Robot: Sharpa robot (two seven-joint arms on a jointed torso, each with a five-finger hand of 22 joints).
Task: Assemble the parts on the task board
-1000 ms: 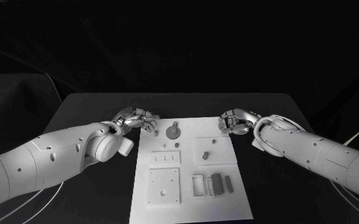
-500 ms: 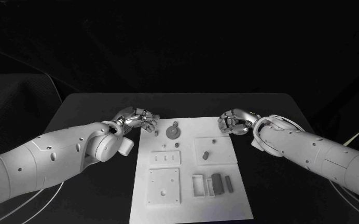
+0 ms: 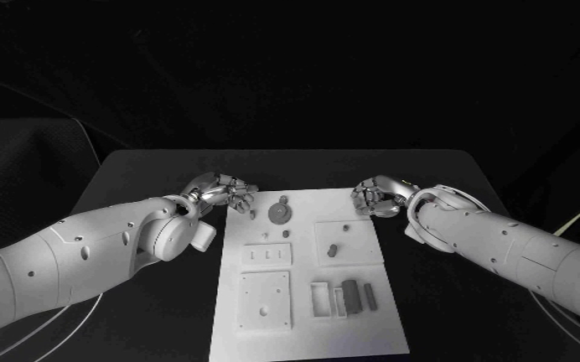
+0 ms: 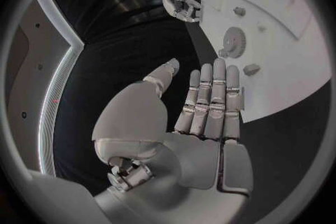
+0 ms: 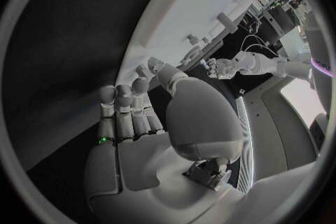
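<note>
You had barely begun: both the left hand (image 3: 225, 193) and right hand (image 3: 377, 196) hovered empty, fingers apart, at the board (image 3: 308, 328), parts (image 3: 350, 292) lying loose.

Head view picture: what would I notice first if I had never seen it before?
The flat white rectangular task board in the middle of the black table catches the eye first, with a small grey round gear part near its far end. Next come the silver left hand and silver right hand, fingers spread, empty, at the board's far corners.
</note>
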